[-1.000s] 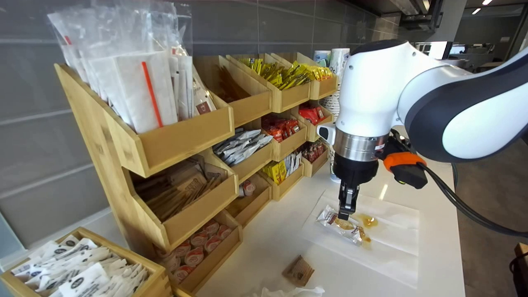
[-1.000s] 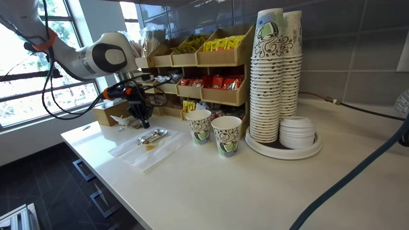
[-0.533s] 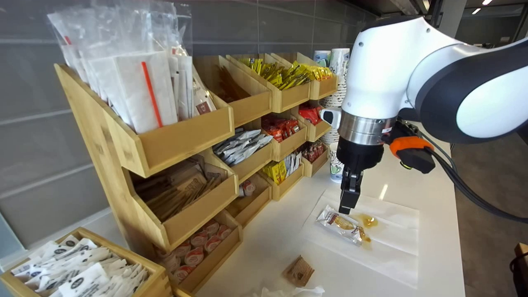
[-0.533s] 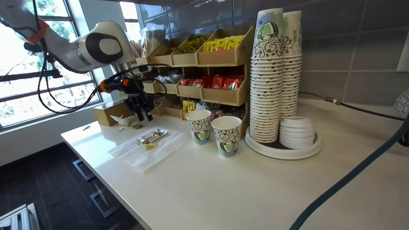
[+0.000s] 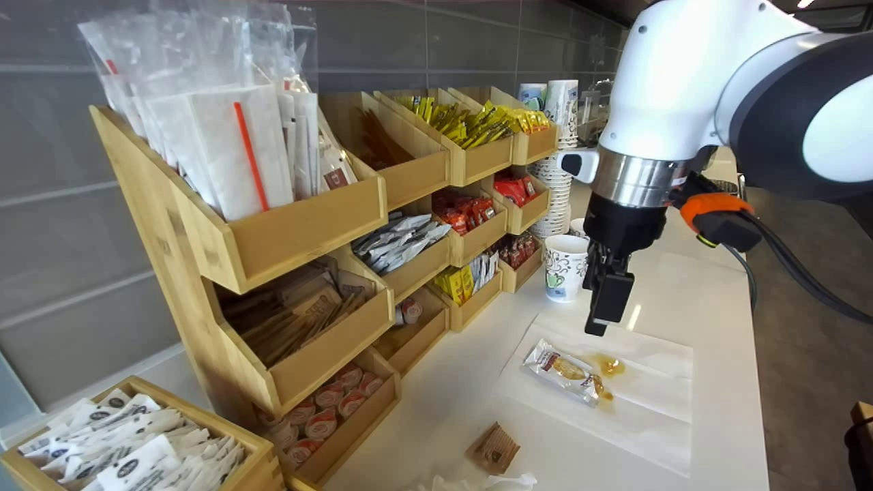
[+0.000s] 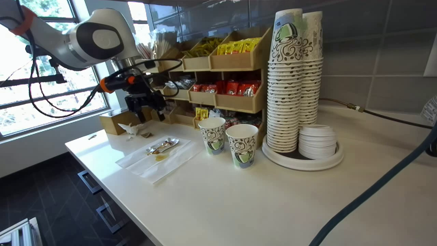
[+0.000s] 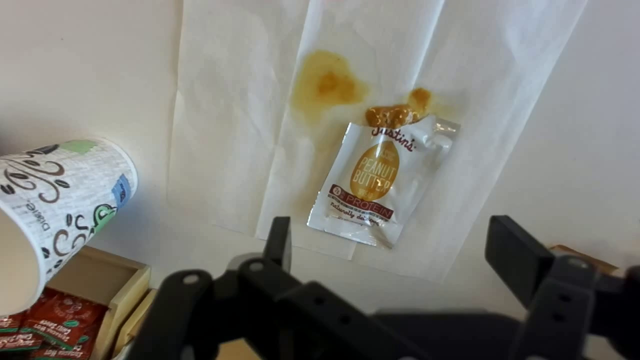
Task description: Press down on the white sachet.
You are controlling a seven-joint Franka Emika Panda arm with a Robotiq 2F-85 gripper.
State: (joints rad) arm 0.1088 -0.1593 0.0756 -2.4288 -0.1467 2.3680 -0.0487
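Observation:
The white sachet [image 7: 370,215] lies flat on a folded white paper sheet [image 7: 225,150] on the counter; both exterior views show the sachet [image 5: 545,361] [image 6: 167,145] too. Brown filling [image 7: 390,116] oozes from its far end, and a yellowish oily stain [image 7: 325,87] marks the paper beside it. My gripper [image 7: 389,225] is wide apart, with nothing between its fingers. It hangs well above the counter, clear of the sachet, as an exterior view shows the gripper [image 6: 151,119] raised.
Two printed paper cups [image 6: 213,136] [image 6: 243,143] stand beside the paper sheet. A wooden tiered organizer [image 5: 320,232] full of packets runs along the wall. A small brown square piece [image 5: 494,448] lies on the counter. Tall cup stacks [image 6: 285,102] and lids [image 6: 316,141] stand further along.
My gripper has risen from just over the sachet and drawn away from it, and its fingers have spread from shut to wide. The sachet has not visibly moved.

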